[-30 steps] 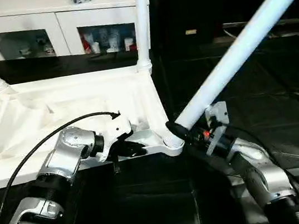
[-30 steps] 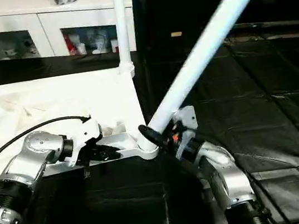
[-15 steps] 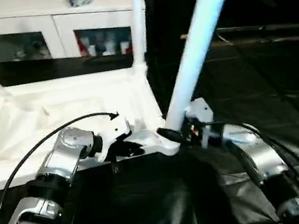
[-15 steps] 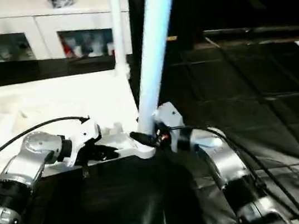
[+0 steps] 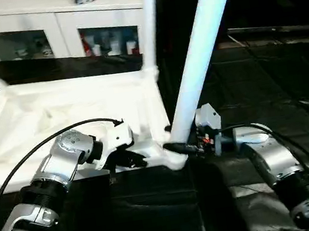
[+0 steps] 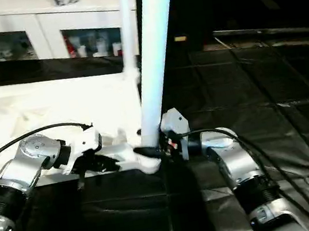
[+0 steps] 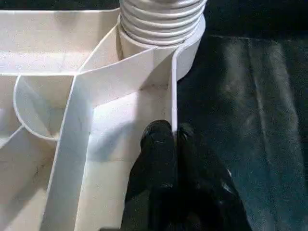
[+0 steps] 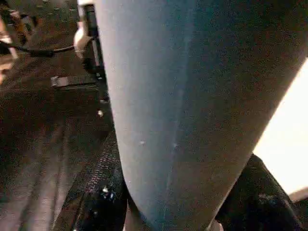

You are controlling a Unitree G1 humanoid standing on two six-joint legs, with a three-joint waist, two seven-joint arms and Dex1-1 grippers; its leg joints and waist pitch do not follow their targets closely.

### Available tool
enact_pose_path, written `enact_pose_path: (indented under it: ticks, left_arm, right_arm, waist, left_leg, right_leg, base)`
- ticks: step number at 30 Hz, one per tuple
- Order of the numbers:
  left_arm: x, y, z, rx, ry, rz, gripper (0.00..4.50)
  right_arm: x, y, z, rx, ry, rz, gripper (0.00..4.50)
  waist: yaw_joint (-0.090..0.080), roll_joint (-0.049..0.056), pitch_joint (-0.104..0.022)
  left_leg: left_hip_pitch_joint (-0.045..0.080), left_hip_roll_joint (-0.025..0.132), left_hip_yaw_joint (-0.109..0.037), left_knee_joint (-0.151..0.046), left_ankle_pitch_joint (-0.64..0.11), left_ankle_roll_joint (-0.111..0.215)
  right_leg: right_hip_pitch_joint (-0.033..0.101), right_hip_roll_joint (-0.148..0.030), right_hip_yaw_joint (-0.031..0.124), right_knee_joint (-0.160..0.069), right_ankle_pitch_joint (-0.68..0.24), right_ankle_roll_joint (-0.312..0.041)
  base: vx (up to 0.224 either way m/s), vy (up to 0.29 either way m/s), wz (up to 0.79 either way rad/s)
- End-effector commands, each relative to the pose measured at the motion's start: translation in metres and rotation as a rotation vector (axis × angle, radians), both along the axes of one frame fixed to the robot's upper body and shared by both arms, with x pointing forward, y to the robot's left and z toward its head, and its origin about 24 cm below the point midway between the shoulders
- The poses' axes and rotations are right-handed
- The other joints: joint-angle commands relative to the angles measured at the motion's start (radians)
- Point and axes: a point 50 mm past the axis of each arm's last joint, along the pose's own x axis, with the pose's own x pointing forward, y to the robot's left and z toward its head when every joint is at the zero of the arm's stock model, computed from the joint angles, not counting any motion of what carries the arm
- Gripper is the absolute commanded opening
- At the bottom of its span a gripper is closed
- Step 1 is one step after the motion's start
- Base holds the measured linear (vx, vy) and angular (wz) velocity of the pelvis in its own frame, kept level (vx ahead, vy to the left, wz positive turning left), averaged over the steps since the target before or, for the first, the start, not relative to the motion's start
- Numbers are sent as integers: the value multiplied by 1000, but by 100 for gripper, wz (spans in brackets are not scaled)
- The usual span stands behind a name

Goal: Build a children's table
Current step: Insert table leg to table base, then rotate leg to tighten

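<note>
Table top: the white top (image 5: 55, 115) lies underside up on the dark floor, two legs already standing in its far corners.
Leg in hand: the third leg (image 5: 202, 44) stands nearly upright at the near right corner socket (image 5: 172, 158).
Right gripper: the right gripper (image 5: 183, 146) clasps the leg's foot, black fingers on either side.
Left gripper: the left gripper (image 7: 172, 139) pinches the top's near rim just beside that socket.
Doing it well: I'd say bring the leg plumb over the socket, then twist and press while the left holds the top steady.
Left wrist view: shows ribbed thread (image 7: 161, 21) at the socket, so the leg looks not fully home.
Head views: show the leg's slight lean.
</note>
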Motion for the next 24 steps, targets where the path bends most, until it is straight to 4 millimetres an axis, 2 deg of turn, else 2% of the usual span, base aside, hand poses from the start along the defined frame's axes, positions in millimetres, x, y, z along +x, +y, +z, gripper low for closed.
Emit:
enact_pose_path:
  ticks: [1,5,9,11,12,14,17,19,20,21,22,24]
  left_arm:
    - [6,-10,11,6,-67,-32,0]
    - [9,-8,11,21,-78,-14,0]
    - [11,-8,12,25,-83,-4,0]
    - [13,-7,13,28,-90,14,0]
    - [14,-6,13,29,-92,19,0]
    - [15,-5,13,33,-94,27,0]
    - [16,-3,13,35,-94,46,0]
    - [19,0,14,12,-98,111,0]
    - [21,1,14,-9,-101,156,0]
    - [23,1,15,-45,-103,224,0]
    - [23,1,15,-45,-103,224,0]
    - [24,0,14,-99,-113,349,0]
  right_arm:
    - [-32,16,-45,-109,220,162,191]
    - [-32,18,-43,-94,218,155,191]
    - [-31,18,-42,-87,216,155,191]
    - [-33,20,-42,-82,214,158,191]
    - [-33,20,-41,-78,214,155,191]
    - [-32,21,-41,-74,212,146,191]
    - [-29,21,-42,-69,208,113,191]
    - [-24,22,-45,-55,197,40,191]
    - [-21,22,-47,-51,193,-6,191]
    - [-17,21,-49,-47,188,-87,191]
    - [-17,21,-49,-47,188,-87,191]
    - [-8,15,-53,-36,180,-256,191]
  waist:
    - [5,15,-49]
    - [5,14,-48]
    - [5,14,-50]
    - [6,21,-50]
    - [6,18,-50]
    - [7,24,-49]
    - [7,23,-49]
    - [7,32,-48]
    - [6,28,-45]
    - [4,31,-42]
    - [2,29,-39]
    - [-2,30,-35]
  left_leg:
    - [6,58,-13,-74,-169,36]
    - [7,58,-15,-77,-199,15]
    - [7,58,-15,-77,-192,12]
    - [8,57,-16,-78,-197,10]
    - [8,57,-15,-77,-201,9]
    - [8,57,-16,-78,-212,5]
    - [9,57,-16,-79,-228,-1]
    - [9,57,-17,-80,-242,-9]
    - [10,57,-17,-82,-265,-15]
    - [12,56,-19,-84,-297,-26]
    - [15,56,-21,-86,-324,-34]
    - [14,55,-25,-88,-341,-38]
  right_leg:
    - [43,-92,51,-73,-82,-259]
    - [42,-92,52,-77,-136,-246]
    - [42,-91,52,-76,-112,-245]
    - [41,-91,52,-75,-106,-245]
    - [42,-90,52,-76,-105,-245]
    - [41,-91,52,-77,-115,-247]
    - [41,-91,53,-80,-137,-243]
    - [38,-93,54,-82,-159,-243]
    - [36,-93,54,-86,-194,-241]
    - [34,-94,54,-90,-249,-232]
    - [32,-96,54,-94,-311,-220]
    - [29,-97,54,-101,-386,-198]
  base:
    - [0,0,0]
    - [0,0,0]
    - [0,0,0]
    - [0,0,0]
    - [0,0,0]
    - [0,0,0]
    - [0,0,0]
    - [0,0,0]
    - [0,0,0]
    - [0,0,0]
    - [0,0,0]
    - [0,0,0]
